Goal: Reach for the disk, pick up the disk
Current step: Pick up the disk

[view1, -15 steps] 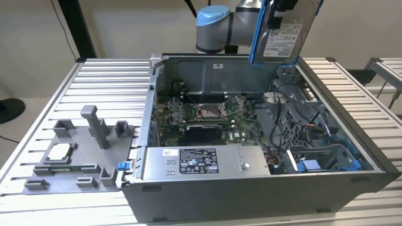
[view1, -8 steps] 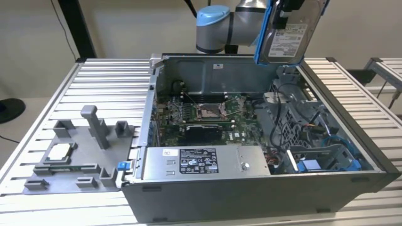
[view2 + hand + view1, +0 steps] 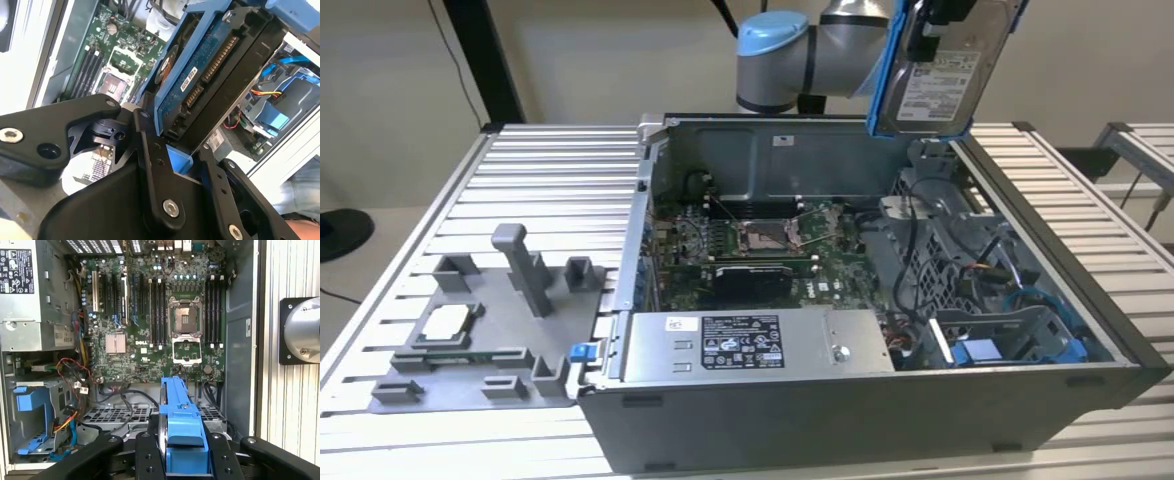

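We see a plain pale wall behind a table (image 3: 534, 165) of ribbed silver-grey metal slats, on which an open grey computer case (image 3: 854, 420) lies on its side. Inside it a green motherboard (image 3: 761, 240) lies flat, its bare square socket catching the light, and a long grey box (image 3: 747, 345) with a black-and-white label runs along the near wall. On the exterior view's left sits a matte grey plastic fixture (image 3: 480, 340) with upright posts, cradling a small square silver-white chip (image 3: 447, 320).

The arm (image 3: 781, 55), with its blue-capped joint, reaches in from behind the case at the top of the exterior view. The disk (image 3: 945, 70) hangs high above the case's back edge, standing on edge, white label facing us, blue rail down its side. In both wrist views the gripper (image 3: 186, 450) has its black fingers (image 3: 150, 165) closed against the disk's blue rails, clamping it.
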Robot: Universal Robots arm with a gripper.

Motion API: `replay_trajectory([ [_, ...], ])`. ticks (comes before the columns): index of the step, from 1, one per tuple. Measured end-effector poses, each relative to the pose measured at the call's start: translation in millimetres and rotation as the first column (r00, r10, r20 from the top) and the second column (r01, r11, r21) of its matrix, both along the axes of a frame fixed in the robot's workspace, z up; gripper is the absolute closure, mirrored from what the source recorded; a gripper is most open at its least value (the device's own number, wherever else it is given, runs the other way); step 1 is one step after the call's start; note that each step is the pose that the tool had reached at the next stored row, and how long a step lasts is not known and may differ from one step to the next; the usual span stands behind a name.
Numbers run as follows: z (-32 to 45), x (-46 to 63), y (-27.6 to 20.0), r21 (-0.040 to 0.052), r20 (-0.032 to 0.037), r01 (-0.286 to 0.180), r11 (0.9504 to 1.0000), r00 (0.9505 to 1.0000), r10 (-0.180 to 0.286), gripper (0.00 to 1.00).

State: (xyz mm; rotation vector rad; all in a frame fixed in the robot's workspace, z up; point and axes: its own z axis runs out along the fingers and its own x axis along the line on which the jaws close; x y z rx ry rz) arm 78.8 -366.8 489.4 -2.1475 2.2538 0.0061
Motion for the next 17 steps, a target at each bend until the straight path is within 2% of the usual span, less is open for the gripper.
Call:
replay_trajectory([
  [7,0.1,0.3,-1.0,-0.0001,0.0,0.0,1.0,1.0,0.0,1.0],
  [17,0.0,3.7,-14.3,0.0,-0.0018,0.002,1.0,1.0,-0.002,1.0],
])
